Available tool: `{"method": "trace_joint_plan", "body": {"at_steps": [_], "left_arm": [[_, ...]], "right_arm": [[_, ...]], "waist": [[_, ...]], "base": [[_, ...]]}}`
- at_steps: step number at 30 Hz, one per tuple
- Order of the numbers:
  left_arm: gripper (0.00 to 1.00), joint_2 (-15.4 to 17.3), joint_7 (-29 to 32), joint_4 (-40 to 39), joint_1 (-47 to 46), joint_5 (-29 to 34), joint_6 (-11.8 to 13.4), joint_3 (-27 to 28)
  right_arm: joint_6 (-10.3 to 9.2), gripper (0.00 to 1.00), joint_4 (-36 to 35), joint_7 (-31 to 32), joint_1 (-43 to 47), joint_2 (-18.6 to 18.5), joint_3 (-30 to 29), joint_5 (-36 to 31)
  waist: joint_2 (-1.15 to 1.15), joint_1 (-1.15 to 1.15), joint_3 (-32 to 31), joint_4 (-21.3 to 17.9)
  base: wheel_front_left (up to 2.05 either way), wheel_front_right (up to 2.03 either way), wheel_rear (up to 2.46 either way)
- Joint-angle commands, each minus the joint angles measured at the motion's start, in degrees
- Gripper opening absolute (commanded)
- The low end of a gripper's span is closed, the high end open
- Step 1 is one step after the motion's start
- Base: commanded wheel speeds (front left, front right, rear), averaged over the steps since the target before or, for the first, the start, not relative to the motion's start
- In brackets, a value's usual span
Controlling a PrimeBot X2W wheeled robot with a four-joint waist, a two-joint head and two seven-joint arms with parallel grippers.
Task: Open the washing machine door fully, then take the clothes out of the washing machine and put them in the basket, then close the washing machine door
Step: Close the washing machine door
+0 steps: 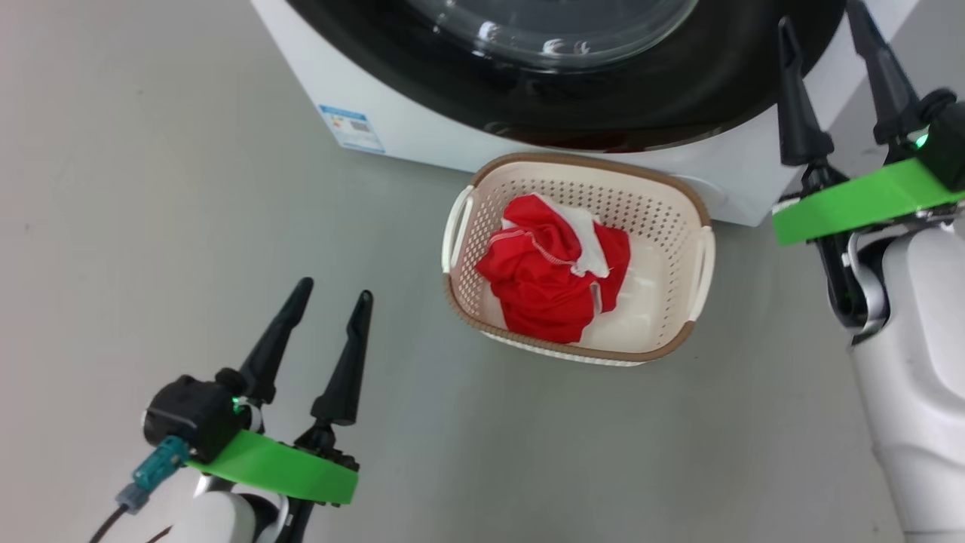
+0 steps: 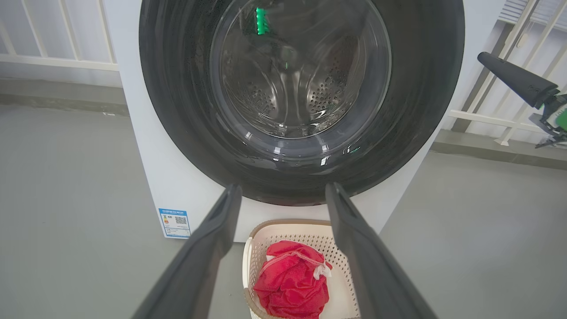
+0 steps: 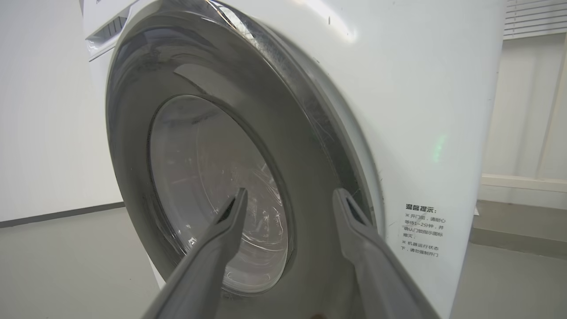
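Observation:
The washing machine door [image 1: 603, 98], with its black rim and glass bowl, lies flat against the white washing machine [image 1: 422, 128]; through the glass the steel drum looks empty in the left wrist view. The red and white clothes [image 1: 543, 279] are bunched in the cream basket [image 1: 573, 160], which stands on the floor right in front of the machine. My left gripper [image 1: 335, 289] is open and empty, low at the left and apart from the basket. Up at the door's right edge, my right gripper [image 1: 822, 15] is open with nothing between its fingers. In the right wrist view it [image 3: 291, 192] points at the door [image 3: 133, 133].
Grey floor surrounds the machine and basket. A blue sticker [image 1: 352, 128] marks the machine's lower left front corner. A white railing [image 2: 57, 62] runs along the wall behind. A printed label [image 3: 421, 230] sits on the machine's front, right of the door.

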Motion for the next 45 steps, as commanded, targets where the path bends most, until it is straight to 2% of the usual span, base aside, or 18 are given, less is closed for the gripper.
{"method": "trace_joint_plan", "body": {"at_steps": [1,9,21,33,45], "left_arm": [[1.0,1.9,-0.7,-0.9,-1.3,-0.4,-0.3,2.4],[1.0,3.1,-0.7,-0.3,0.1,-2.3,-0.3,4.4],[1.0,4.9,-0.7,0.0,4.3,-0.9,-0.3,9.8],[1.0,5.5,-0.7,-2.4,10.9,0.6,-0.3,14.0],[1.0,6.5,-0.7,-4.2,14.1,1.6,-0.3,14.1]], "right_arm": [[-0.05,1.0,-2.0,-0.3,1.0,1.0,1.4,-1.1],[-0.05,1.0,-6.8,-0.3,8.2,2.0,0.3,-2.4],[-0.05,1.0,-12.5,-0.3,22.2,4.3,-0.6,-2.9],[-0.05,1.0,-15.7,-0.3,31.9,4.4,-3.0,-3.1],[-0.05,1.0,-16.6,-0.3,36.0,4.9,-4.8,-2.4]], "waist": [[0.0,0.0,-2.0,-2.0],[0.0,0.0,-6.6,-7.2],[0.0,0.0,-12.9,-13.7],[0.0,0.0,-18.2,-18.0],[0.0,0.0,-19.9,-18.9]], "base": [[0.0,0.0,0.0],[0.0,0.0,0.0],[0.0,0.0,0.0],[0.0,0.0,0.0],[0.0,0.0,0.0]]}}
